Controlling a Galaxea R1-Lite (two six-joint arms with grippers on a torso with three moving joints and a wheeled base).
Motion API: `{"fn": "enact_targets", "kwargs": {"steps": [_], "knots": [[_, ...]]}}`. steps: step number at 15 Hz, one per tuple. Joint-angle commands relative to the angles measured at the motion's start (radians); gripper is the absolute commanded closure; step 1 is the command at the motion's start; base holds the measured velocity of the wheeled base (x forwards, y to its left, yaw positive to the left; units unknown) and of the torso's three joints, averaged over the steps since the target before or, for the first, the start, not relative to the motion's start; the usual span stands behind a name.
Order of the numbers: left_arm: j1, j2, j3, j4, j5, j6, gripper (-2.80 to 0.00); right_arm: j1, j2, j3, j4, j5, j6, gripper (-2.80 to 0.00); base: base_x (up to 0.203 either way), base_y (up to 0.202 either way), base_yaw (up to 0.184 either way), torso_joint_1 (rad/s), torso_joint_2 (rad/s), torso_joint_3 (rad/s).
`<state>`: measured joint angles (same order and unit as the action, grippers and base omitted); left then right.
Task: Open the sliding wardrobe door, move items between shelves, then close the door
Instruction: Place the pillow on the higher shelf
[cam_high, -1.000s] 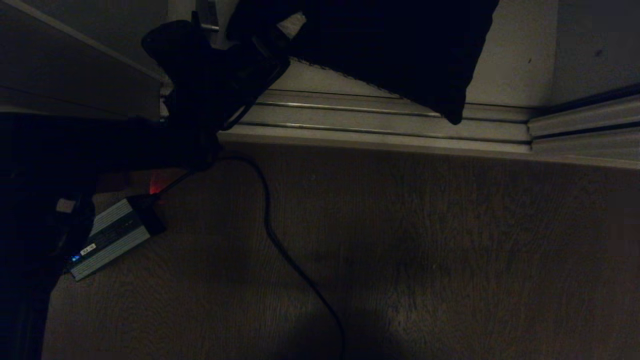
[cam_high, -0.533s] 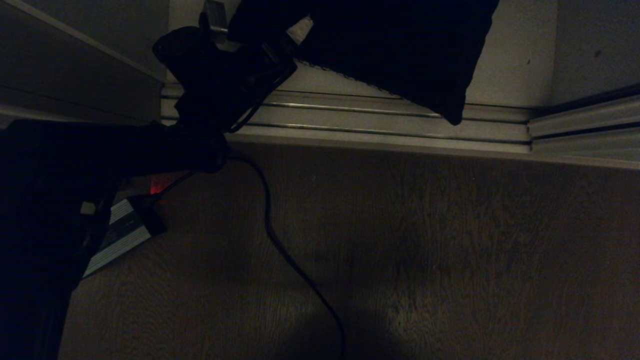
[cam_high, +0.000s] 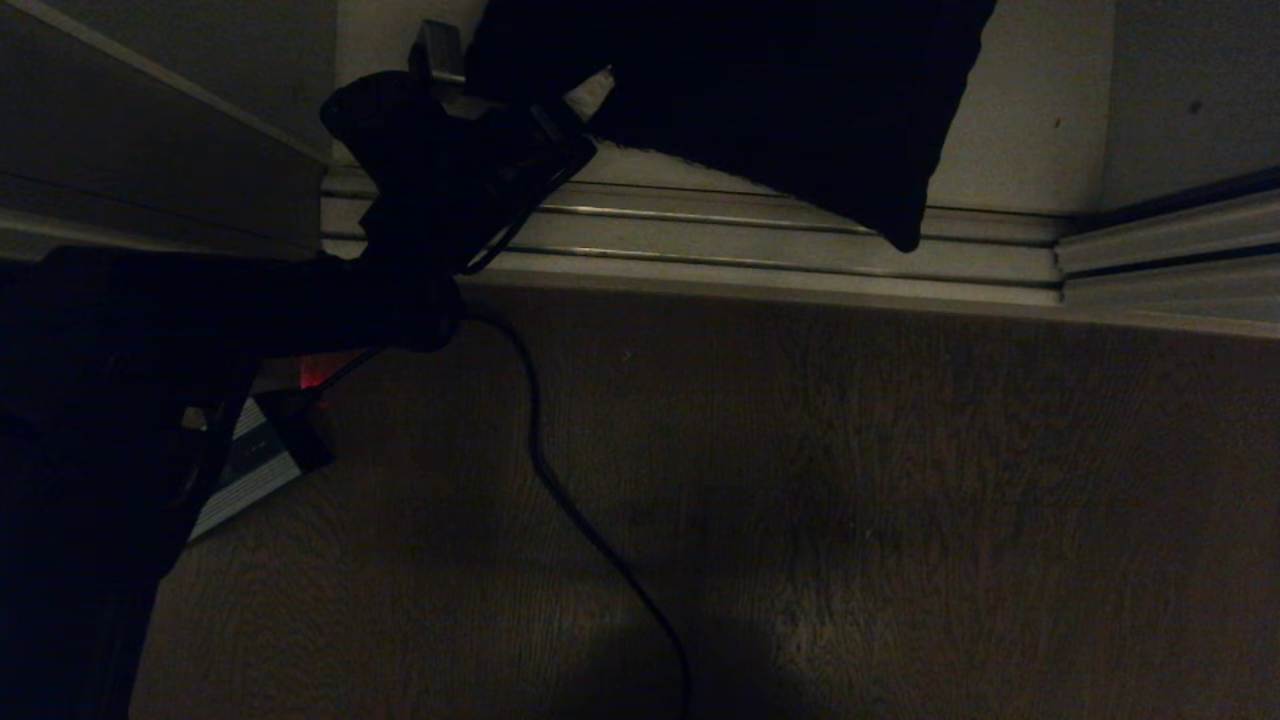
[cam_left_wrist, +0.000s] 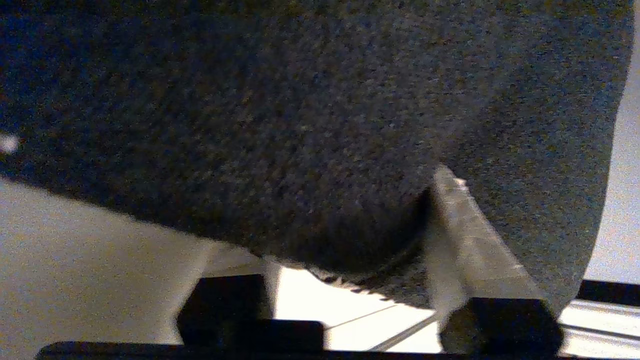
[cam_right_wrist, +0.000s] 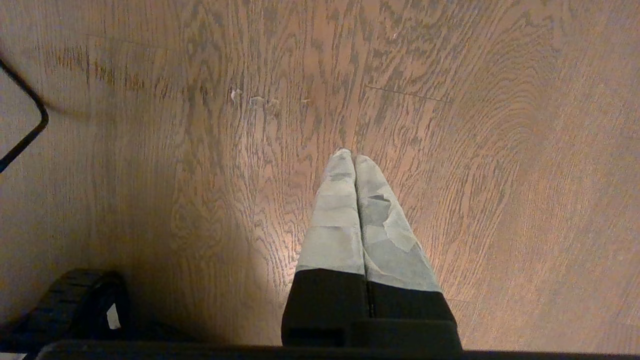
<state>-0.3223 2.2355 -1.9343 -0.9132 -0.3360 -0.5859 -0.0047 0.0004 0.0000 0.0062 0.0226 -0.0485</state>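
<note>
Ribbed silver box (cam_high: 255, 455) lies on wood-grain floor (cam_high: 850, 480) at left. Left hand (cam_high: 520, 85) pinches the coarse-knit rectangular cushion (cam_high: 760, 90) at its edge, above the ribbed metal track (cam_high: 760, 240). Right hand (cam_right_wrist: 352, 157), fingers pressed together, holds nothing over the floor.

Cushion (cam_high: 760, 100) fills the wardrobe opening's upper left, bare shelf (cam_high: 1020, 120) to its right is passable, and a black cable (cam_high: 560, 500) crosses the wood floor (cam_high: 900, 500) below the floor track (cam_high: 760, 250).
</note>
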Motion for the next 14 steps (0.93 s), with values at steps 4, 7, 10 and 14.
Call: {"fn": "enact_targets", "kwargs": {"steps": [4,7,10,14], "knots": [[-0.005,-0.031,-0.005,0.005,-0.008,-0.003,0.00,0.000,0.000,0.003,0.000,0.000,-0.001,0.00,0.000,0.000,0.000,0.000,0.00,0.000],[-0.025,-0.079,-0.001,0.075,0.001,0.018,0.00,0.000,0.000,0.003,0.000,0.000,-0.001,0.00,0.000,0.000,0.000,0.000,0.00,0.000],[-0.068,-0.144,0.013,0.176,0.072,0.063,0.00,0.000,0.000,0.003,0.000,0.000,-0.001,0.00,0.000,0.000,0.000,0.000,0.00,0.000],[-0.114,-0.274,0.145,0.301,0.103,0.065,0.00,0.000,0.000,0.003,0.000,0.000,-0.001,0.00,0.000,0.000,0.000,0.000,0.00,0.000]]}}
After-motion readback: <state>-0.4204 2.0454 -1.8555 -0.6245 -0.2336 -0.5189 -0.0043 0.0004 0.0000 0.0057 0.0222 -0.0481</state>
